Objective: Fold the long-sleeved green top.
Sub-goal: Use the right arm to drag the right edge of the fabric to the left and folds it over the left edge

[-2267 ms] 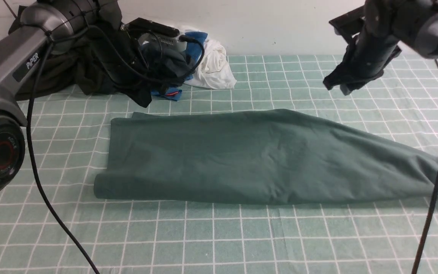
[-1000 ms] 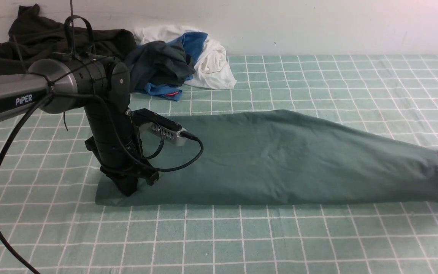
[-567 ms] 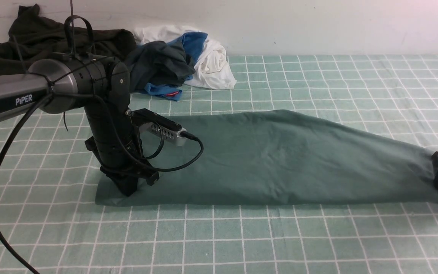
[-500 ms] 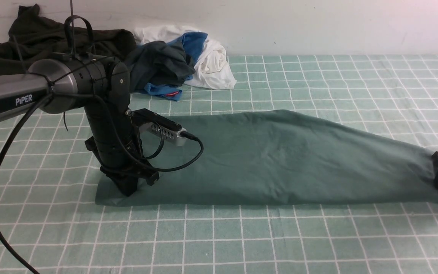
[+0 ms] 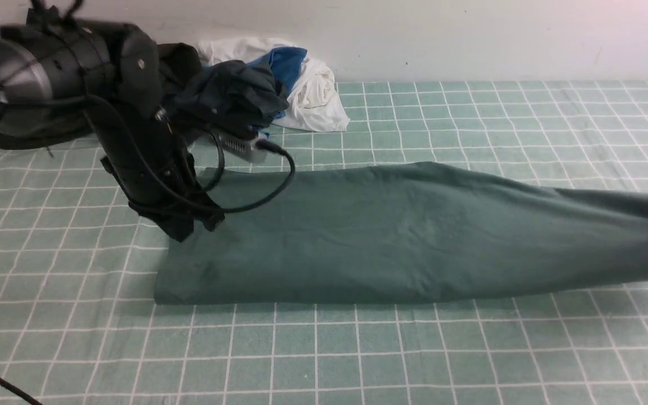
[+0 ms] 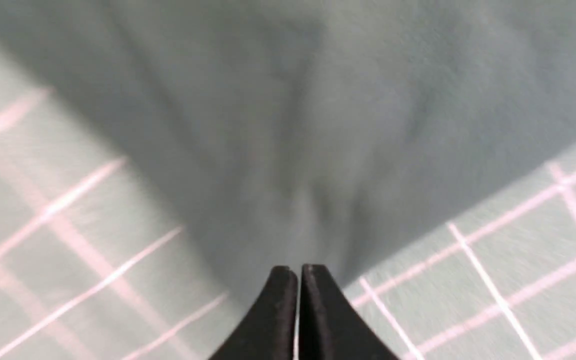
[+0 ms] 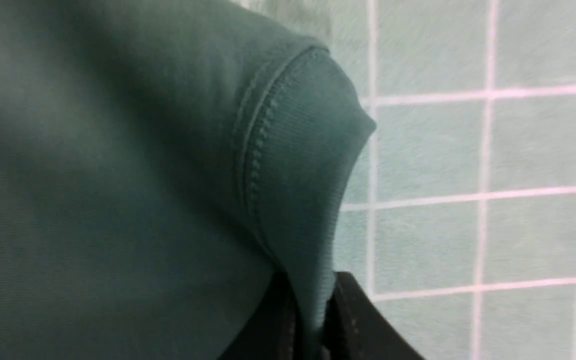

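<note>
Jaws of the left gripper (image 5: 181,230) are shut on nothing just above the left end of the green long-sleeved top (image 5: 403,236). Right gripper (image 7: 312,295) jaws are clamped on a ribbed edge at the right end. The garment lies as a long band on the checked tablecloth (image 5: 358,349), long axis left to right, one end at each gripper. Assessment: the coming fold likely carries one end across to the other, and only the right arm holds its nearer end.
</note>
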`<action>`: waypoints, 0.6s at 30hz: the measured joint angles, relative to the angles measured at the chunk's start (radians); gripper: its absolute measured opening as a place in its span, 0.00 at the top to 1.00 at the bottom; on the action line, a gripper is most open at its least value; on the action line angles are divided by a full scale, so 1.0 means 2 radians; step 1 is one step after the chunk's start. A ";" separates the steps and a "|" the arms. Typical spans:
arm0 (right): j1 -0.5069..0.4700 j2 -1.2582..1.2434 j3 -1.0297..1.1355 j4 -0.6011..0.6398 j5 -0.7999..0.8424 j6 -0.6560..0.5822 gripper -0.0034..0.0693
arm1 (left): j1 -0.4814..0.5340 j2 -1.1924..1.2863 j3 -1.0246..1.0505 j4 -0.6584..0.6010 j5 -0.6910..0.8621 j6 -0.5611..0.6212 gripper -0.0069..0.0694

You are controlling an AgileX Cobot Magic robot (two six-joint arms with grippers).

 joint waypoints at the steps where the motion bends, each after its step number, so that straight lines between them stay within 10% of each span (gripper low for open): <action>1: 0.001 -0.016 -0.022 -0.005 0.018 0.000 0.90 | 0.000 -0.027 0.000 0.000 0.008 -0.002 0.91; 7: 0.055 -0.055 -0.138 0.015 0.074 -0.012 0.90 | 0.000 -0.145 0.021 -0.001 0.047 -0.018 0.91; 18: 0.297 -0.010 -0.259 0.049 0.088 -0.020 0.90 | 0.000 -0.344 0.130 -0.001 0.051 -0.026 0.91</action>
